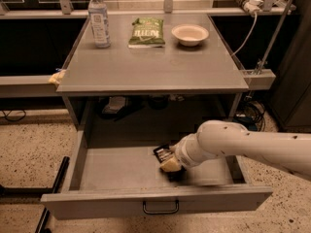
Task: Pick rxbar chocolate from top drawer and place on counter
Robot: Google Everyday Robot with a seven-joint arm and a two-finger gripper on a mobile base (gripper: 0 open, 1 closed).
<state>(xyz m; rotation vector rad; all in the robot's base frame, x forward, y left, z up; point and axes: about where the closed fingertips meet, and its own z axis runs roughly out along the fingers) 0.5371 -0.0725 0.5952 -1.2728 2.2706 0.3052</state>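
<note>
- A small yellowish object (56, 76) is seen at the left edge of the counter (146, 69), just beside its front left corner.
- A clear water bottle (99, 18) with a white cap is stood upright on the counter's back left part.
- The top drawer (114, 171) is pulled out below the counter's front edge, its grey bottom exposed.
- A green snack bag (146, 31) is laid flat at the back of the counter, near the middle.
- A small dark handle (160, 207) is fixed on the drawer front, below the counter's middle.
- The rxbar chocolate (163, 152), a dark wrapper, is lying on the drawer bottom, below and in front of the counter's middle, partly covered by the gripper.
- The gripper (171, 165) is lowered into the drawer, right at the bar; whether it is clenched or released cannot be told.
- A pale bowl (190, 34) is set on the counter's back right part.
- The white arm (252, 147) is reached in from the right, below the counter's right front corner.
</note>
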